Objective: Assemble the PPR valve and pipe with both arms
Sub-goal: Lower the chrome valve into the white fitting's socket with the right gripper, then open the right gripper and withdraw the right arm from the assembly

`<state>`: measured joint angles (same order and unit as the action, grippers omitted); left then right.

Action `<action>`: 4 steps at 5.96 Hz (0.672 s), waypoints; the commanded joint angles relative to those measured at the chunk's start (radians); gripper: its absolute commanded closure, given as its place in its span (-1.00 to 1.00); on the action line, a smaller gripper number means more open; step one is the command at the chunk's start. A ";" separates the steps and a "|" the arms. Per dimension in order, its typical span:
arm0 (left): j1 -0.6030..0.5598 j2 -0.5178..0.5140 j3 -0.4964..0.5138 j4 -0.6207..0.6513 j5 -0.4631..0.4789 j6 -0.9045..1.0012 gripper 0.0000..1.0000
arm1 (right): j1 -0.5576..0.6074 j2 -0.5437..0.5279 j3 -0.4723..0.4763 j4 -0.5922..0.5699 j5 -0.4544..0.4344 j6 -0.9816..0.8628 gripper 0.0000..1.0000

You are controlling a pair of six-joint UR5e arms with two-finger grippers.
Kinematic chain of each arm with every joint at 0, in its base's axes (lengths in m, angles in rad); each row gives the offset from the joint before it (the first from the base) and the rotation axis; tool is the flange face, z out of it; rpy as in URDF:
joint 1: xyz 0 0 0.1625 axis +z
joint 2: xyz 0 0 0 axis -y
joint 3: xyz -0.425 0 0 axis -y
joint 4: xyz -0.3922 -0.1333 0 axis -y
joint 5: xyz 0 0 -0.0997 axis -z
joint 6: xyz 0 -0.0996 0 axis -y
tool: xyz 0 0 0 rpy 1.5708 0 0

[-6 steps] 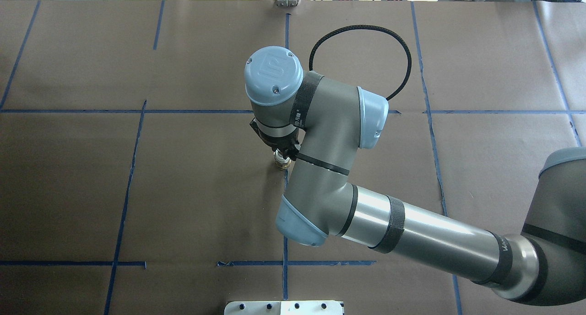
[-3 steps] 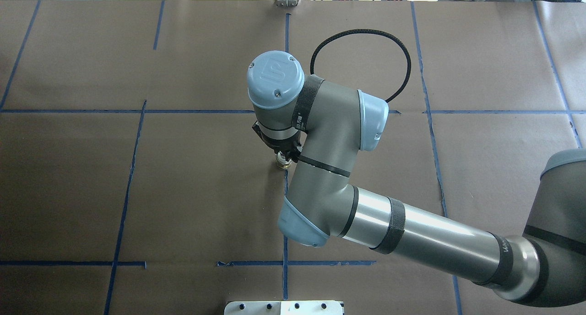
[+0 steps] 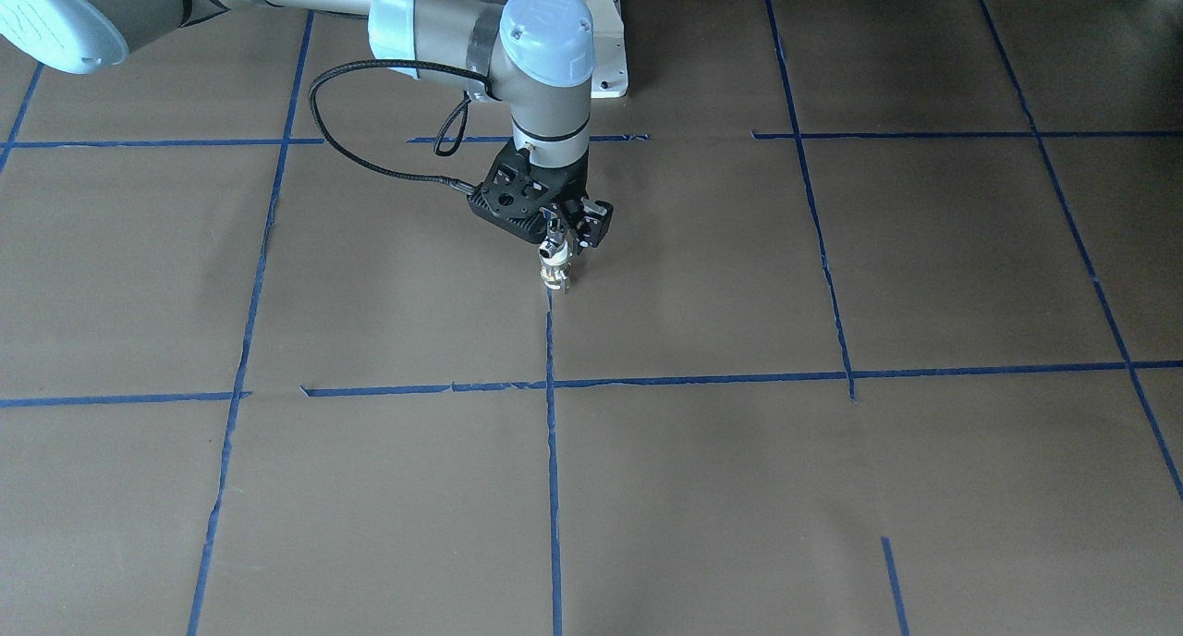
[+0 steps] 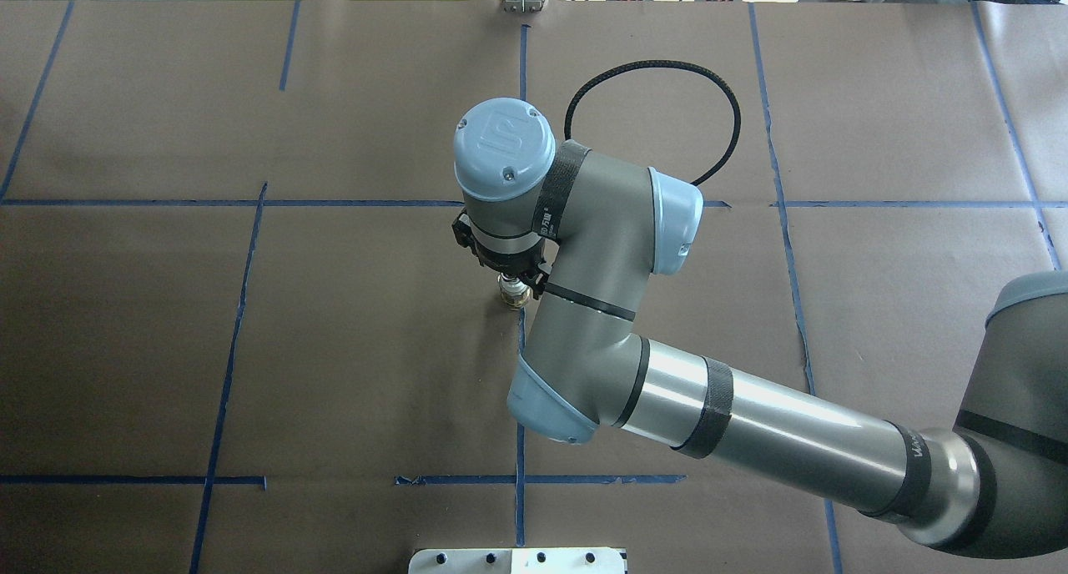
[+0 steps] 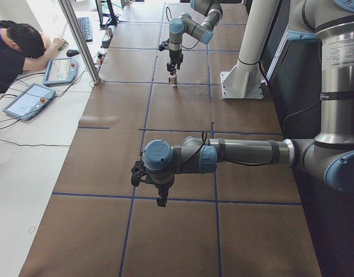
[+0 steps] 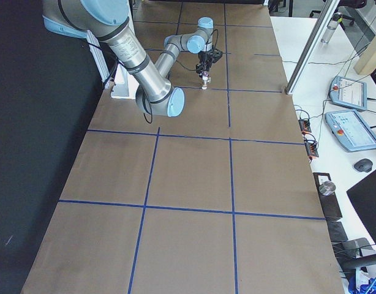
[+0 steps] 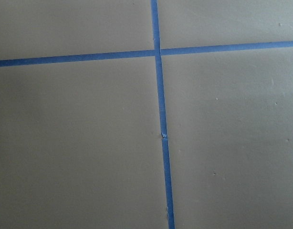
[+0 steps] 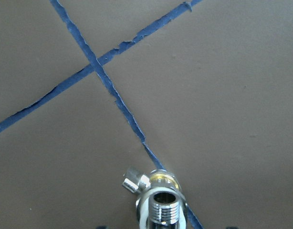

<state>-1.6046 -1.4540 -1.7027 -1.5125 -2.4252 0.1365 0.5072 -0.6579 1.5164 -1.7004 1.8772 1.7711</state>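
The chrome pipe [image 3: 553, 250] sits joined on top of the PPR valve [image 3: 557, 281], and the pair stands upright on the brown table near its middle. In the right wrist view the pipe's threaded open end [image 8: 163, 210] faces the camera, with the valve's brassy ring [image 8: 161, 180] below it. My right gripper [image 3: 566, 238] points straight down over the pair, jaws apart on either side of the pipe's top; it also shows in the overhead view [image 4: 516, 284]. My left gripper [image 5: 161, 199] shows only in the exterior left view, far from the parts; I cannot tell its state.
Blue tape lines [image 4: 519, 374] divide the brown table cover into squares. The robot's white base plate [image 4: 517, 560] sits at the near edge. An operator [image 5: 15, 52] and tablets [image 5: 27, 99] are at a side desk beyond the table.
My right wrist has turned a little one way and back above the joined parts. The valve and pipe have stayed where they stand.
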 commanded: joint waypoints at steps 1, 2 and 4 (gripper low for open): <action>0.002 0.000 0.008 0.000 0.003 0.002 -1.00 | 0.046 0.012 0.008 0.001 0.017 -0.071 -1.00; 0.003 0.001 0.006 -0.002 0.003 0.002 -1.00 | 0.118 0.012 0.008 -0.001 0.096 -0.141 -1.00; 0.006 0.006 0.006 -0.012 0.011 0.009 -1.00 | 0.273 -0.026 -0.001 -0.015 0.232 -0.362 -1.00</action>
<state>-1.6000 -1.4510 -1.6966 -1.5172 -2.4192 0.1425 0.7069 -0.6600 1.5206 -1.7080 2.0467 1.5249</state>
